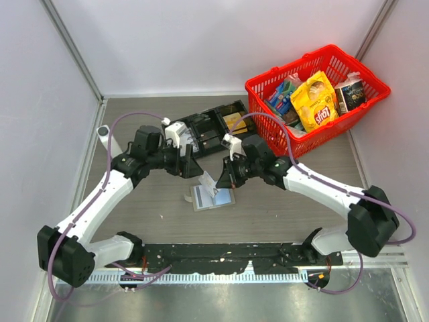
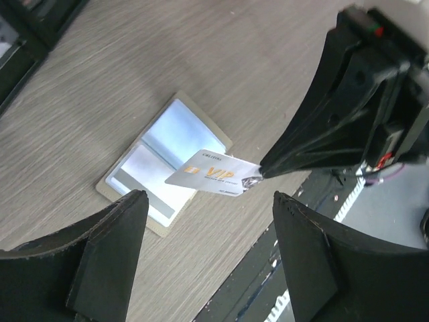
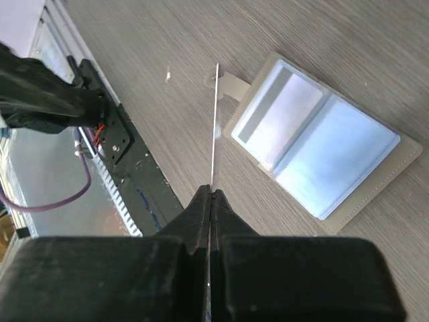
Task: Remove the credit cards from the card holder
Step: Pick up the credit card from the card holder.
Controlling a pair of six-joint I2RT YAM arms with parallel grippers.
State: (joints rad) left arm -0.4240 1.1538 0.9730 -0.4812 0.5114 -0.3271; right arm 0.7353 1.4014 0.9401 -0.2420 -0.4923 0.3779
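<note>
The card holder (image 1: 213, 198) lies open and flat on the wooden table, showing two pale blue clear pockets (image 2: 177, 131) (image 3: 315, 144). One pocket holds a whitish card with a grey stripe (image 2: 144, 184) (image 3: 275, 114). My right gripper (image 1: 221, 182) (image 3: 211, 191) is shut on a whitish credit card with gold "VIP" print (image 2: 211, 173), held by one corner just above the holder; it shows edge-on in the right wrist view (image 3: 215, 127). My left gripper (image 1: 191, 166) (image 2: 209, 195) is open and empty, hovering beyond the holder's far left corner.
A long black compartmented tray (image 1: 208, 131) with a gold-yellow rectangle (image 1: 234, 122) lies behind the grippers. A red basket (image 1: 348, 57) of snack packs stands at the back right. A black rail (image 1: 221, 255) runs along the near table edge.
</note>
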